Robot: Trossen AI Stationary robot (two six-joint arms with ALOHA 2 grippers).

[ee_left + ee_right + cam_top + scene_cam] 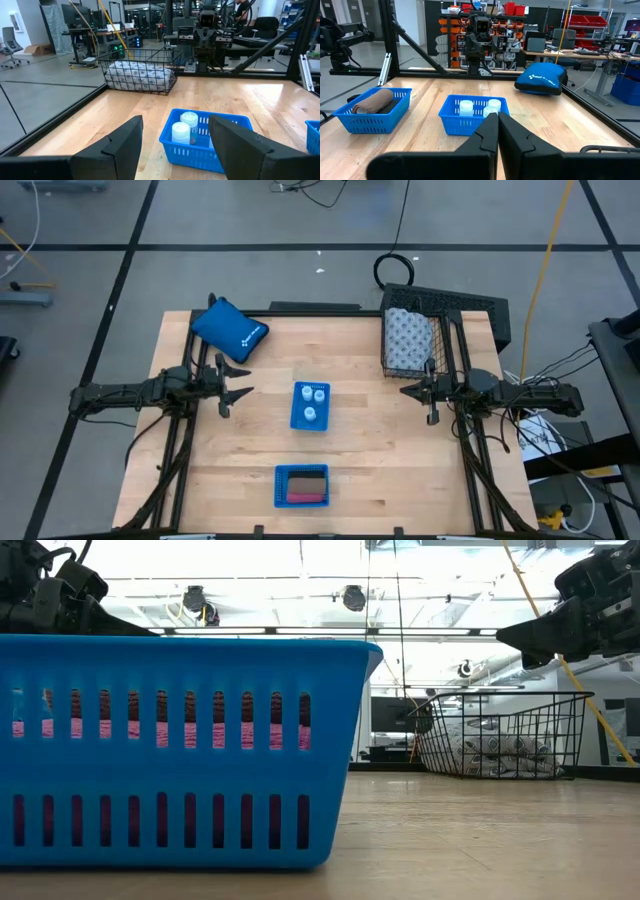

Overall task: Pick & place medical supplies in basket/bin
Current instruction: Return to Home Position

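Three tiny white bottles (312, 402) (182, 127) (475, 106) stand in a small blue tray (296, 420) at the table's middle. The fat dotted roll (408, 340) (140, 75) lies inside the black wire basket (447, 302) (500, 730) at the far right corner. Pink (305, 497), brown and black cloths lie in a second blue tray (279, 485) (180, 750) at the near edge. My left gripper (238, 392) (175, 122) hovers open left of the bottle tray. My right gripper (405, 390) (497, 116) hovers shut right of it, near the basket's near end.
A blue zipped pouch (230, 330) (540, 79) lies at the far left of the table. Bare wood stretches between the two trays and between the bottle tray and the basket. Black frame rails run along the table's left and right sides.
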